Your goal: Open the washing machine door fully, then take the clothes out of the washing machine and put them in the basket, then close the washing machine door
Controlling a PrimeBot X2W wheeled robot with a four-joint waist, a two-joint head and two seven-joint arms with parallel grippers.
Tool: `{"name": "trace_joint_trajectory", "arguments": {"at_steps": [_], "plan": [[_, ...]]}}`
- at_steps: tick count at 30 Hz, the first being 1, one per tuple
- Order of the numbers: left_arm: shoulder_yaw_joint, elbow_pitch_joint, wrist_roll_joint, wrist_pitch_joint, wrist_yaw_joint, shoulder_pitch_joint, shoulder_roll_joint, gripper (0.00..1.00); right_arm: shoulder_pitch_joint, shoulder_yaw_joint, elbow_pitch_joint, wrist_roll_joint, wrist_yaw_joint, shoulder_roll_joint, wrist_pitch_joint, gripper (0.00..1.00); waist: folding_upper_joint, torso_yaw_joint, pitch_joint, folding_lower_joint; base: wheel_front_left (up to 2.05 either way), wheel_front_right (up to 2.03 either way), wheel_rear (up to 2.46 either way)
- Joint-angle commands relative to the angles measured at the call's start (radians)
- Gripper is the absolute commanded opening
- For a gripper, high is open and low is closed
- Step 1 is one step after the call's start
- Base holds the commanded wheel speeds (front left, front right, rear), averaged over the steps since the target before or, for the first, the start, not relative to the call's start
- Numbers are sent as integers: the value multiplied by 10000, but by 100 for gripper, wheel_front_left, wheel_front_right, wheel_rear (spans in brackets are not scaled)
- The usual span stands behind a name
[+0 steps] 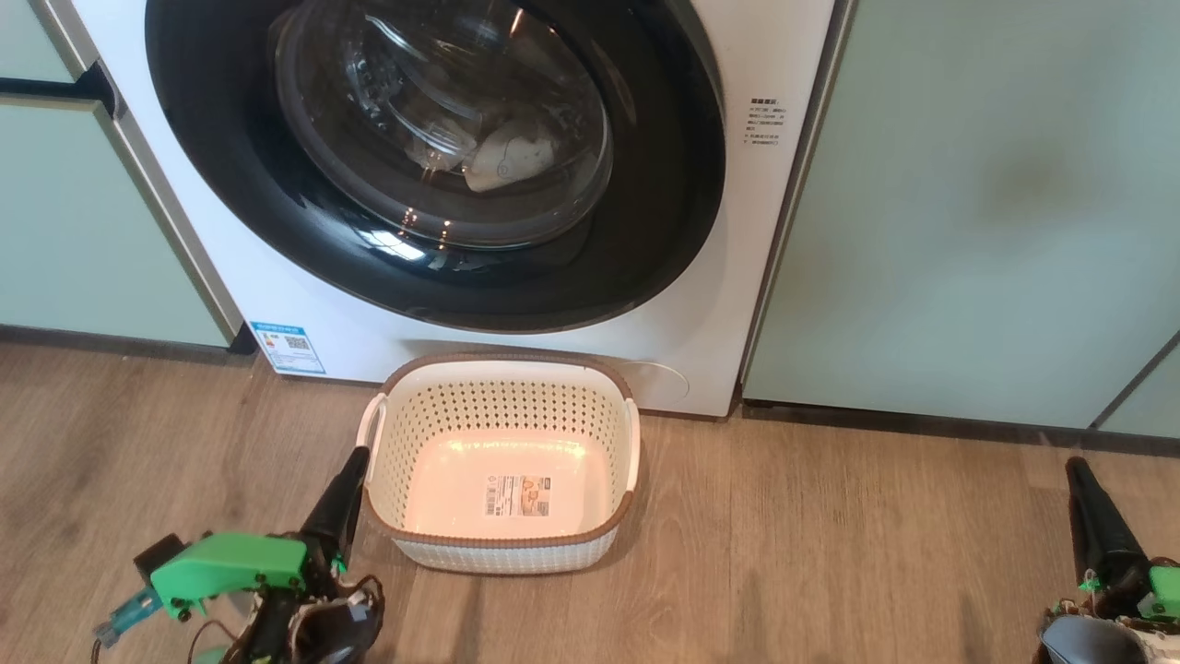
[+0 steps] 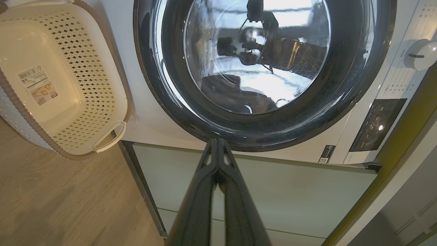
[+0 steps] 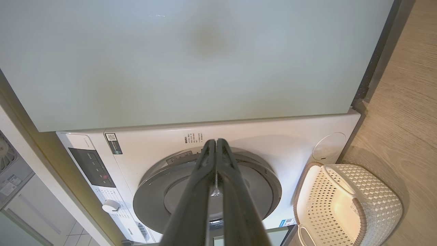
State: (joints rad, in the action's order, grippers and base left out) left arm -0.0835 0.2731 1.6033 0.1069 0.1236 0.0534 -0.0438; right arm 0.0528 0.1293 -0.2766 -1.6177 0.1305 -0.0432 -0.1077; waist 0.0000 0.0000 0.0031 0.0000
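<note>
The white washing machine [image 1: 765, 240] has its round black-rimmed door [image 1: 230, 194] shut against the front. Through the glass I see pale clothes [image 1: 512, 157] lying in the drum. On the floor right before the machine stands the cream perforated basket [image 1: 502, 415], with just a label on its bottom. My left gripper [image 1: 358, 454] is shut and holds nothing, its tip beside the basket's left handle. In the left wrist view the left gripper [image 2: 216, 140] points at the door's rim [image 2: 341, 89]. My right gripper [image 1: 1077, 466] is shut and holds nothing, low at the right, far from the basket.
Pale green cabinet panels [image 1: 968, 231] flank the machine on both sides. The floor [image 1: 830, 553] is wood plank. A dial [image 2: 418, 54] and a dark control panel [image 2: 375, 124] sit above the door. The right wrist view shows the basket [image 3: 375, 198] beside the machine's round filter cap [image 3: 329, 147].
</note>
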Motion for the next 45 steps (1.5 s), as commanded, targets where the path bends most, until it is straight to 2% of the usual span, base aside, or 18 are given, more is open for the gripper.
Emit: {"name": "trace_joint_trajectory", "arguments": {"at_steps": [1,6,7,8,11,36,45], "plan": [[-298,-283,57,60,71,546,-64,0,551,-159,319,87,2,-70,-52,0,0,0,0,0,0,0,0],[-298,-283,57,60,71,546,-64,0,551,-159,319,87,2,-70,-52,0,0,0,0,0,0,0,0],[0,-1,-1,-1,0,2,0,0,2,-1,2,1,0,0,0,0,0,0,0,0,0,0,0],[3,61,-2,-4,-6,-17,6,100,-17,-11,-67,-2,0,4,4,100,0,0,1,0,0,0,0],[20,506,-3,-7,-38,-302,40,100,-316,-54,-519,0,0,139,7,100,0,0,1,0,0,0,0],[420,214,-196,-596,-15,124,-27,100,53,-562,-134,270,0,-16,598,100,0,2,24,0,0,0,0],[611,201,-779,-981,-8,264,-197,100,238,-835,-343,815,1,-152,974,100,0,8,15,0,0,0,0]]}}
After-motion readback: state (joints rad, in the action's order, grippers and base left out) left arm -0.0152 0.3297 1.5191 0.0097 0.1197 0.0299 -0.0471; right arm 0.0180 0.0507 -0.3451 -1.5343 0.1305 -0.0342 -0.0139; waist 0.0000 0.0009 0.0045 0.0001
